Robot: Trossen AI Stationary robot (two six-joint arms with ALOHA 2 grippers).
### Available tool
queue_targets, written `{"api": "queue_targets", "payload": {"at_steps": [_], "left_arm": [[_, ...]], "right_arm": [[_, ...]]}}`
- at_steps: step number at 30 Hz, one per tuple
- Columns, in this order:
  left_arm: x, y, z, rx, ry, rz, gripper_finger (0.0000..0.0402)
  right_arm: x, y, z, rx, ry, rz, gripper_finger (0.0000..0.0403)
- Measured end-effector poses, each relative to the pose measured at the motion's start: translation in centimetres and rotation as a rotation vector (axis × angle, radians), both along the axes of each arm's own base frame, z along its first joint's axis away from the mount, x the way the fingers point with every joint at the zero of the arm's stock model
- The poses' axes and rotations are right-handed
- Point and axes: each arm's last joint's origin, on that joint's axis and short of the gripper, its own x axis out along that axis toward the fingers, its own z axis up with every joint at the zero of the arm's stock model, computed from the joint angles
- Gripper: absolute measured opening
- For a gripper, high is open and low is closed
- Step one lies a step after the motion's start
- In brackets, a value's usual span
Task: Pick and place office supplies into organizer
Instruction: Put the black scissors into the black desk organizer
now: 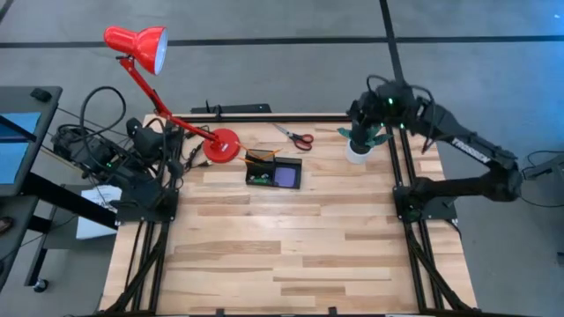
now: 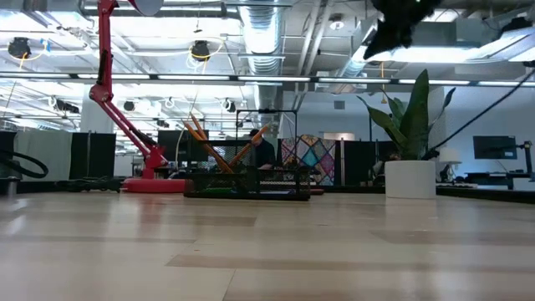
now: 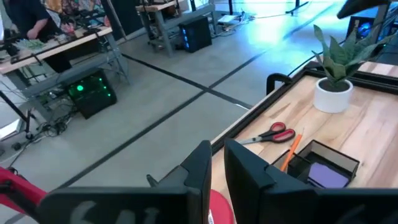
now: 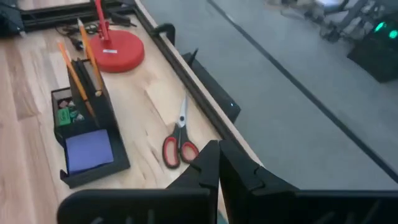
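Black organizer [image 1: 274, 171] sitting on the wooden table [image 1: 282, 255] near its far edge, just beside the round red base of the desk lamp [image 1: 222, 145]. Inside the organizer, purple notepad [image 1: 285, 177] lying flat in the larger compartment, orange pencils [image 4: 79, 62] leaning out of the taller section, a small green eraser [image 4: 63, 116] in the little compartment next to the notepad. Red-handled scissors [image 1: 295, 136] still outside the organizer, flat on the table behind it toward the far rail, blades pointing toward the lamp side. Farther from the organizer on the same far edge, a potted plant [image 1: 359, 145] in a white pot. Right gripper [image 4: 218, 163] raised above the table beside the plant, looking down over the scissors and organizer, fingers pressed together, nothing between them. Left gripper [image 3: 217, 163] on the lamp side of the organizer, raised by the lamp base, facing across the scissors toward the plant, fingers nearly together with a narrow gap, nothing seen held. Beyond the table, a person at a workbench [image 3: 56, 43] in the room.
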Motion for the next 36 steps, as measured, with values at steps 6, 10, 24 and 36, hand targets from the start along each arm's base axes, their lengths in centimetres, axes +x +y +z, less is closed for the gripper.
{"api": "queue_targets", "payload": {"at_steps": [6, 10, 24, 36], "left_arm": [[0.1, 0.0, 0.0, 0.005, 0.010, -0.004, 0.0036], [0.4, -0.3, -0.1, 0.010, 0.025, -0.005, 0.0036], [2.3, -1.4, -0.8, 0.030, 0.120, -0.025, 0.0036], [2.9, -1.8, -1.2, 0.011, 0.156, -0.037, 0.0036]], "right_arm": [[0.2, 1.6, -4.3, -0.014, -0.002, 0.084, 0.0000], [1.1, 2.2, -7.0, 0.008, 0.039, 0.126, 0.0000], [7.6, -0.3, -13.4, 0.030, 0.260, 0.218, 0.0038], [12.9, -3.2, -18.4, -0.028, 0.484, 0.179, 0.0159]]}}
